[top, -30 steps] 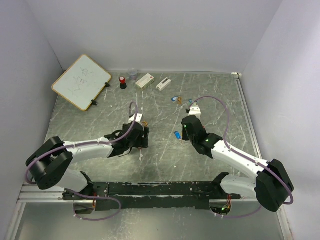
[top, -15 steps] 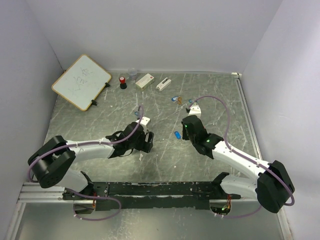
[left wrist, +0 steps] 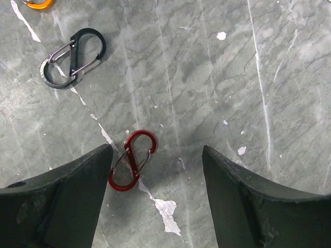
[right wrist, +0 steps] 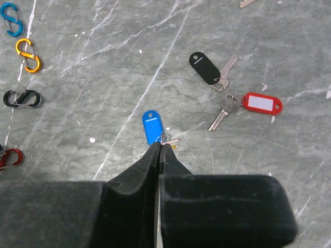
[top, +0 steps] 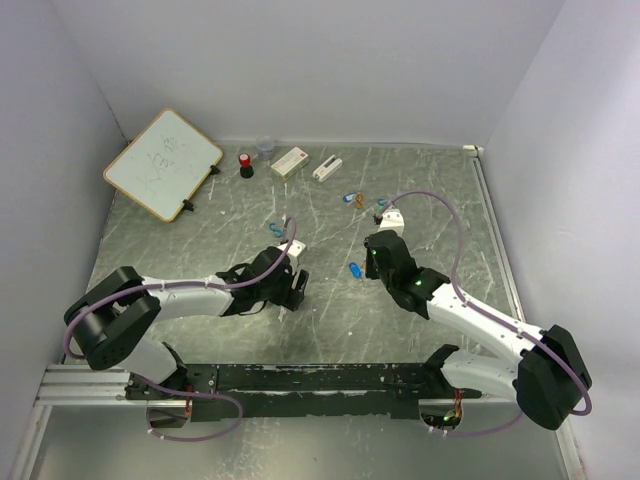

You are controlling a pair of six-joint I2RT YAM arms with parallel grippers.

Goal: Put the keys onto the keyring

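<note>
Three of the keys showed in the right wrist view, each a small silver blade on a ring with an oblong plastic tag. The blue-tagged key (right wrist: pixel 151 127) lay flat on the grey marbled bench (top: pixel 200 230), about mid-bench between the two arms, its short blade pointing right. The right arm's fingers (right wrist: pixel 147 168) were pressed together with no gap, their tips well above the ring end of that key. Farther back and to the right lay the black-tagged key (right wrist: pixel 205 67), its blade angled away to the right. Just right of it lay the red-tagged key (right wrist: pixel 262 102), whose tag carried a white label. Those two keys' heads lay close together, touching or not I could not tell. The left arm's fingers (left wrist: pixel 72 201) stood wide apart, low over the bench to the left of the blue-tagged key, holding nothing. A red clip (left wrist: pixel 132 160) lay on the bench between them, close beside one finger, with a black clip (left wrist: pixel 73 57) beyond it and an orange clip (left wrist: pixel 39 3) at the frame's edge. A blue clip (right wrist: pixel 9 18) lay past those, and a whiteboard (top: pixel 163 163) sat at the far left corner
</note>
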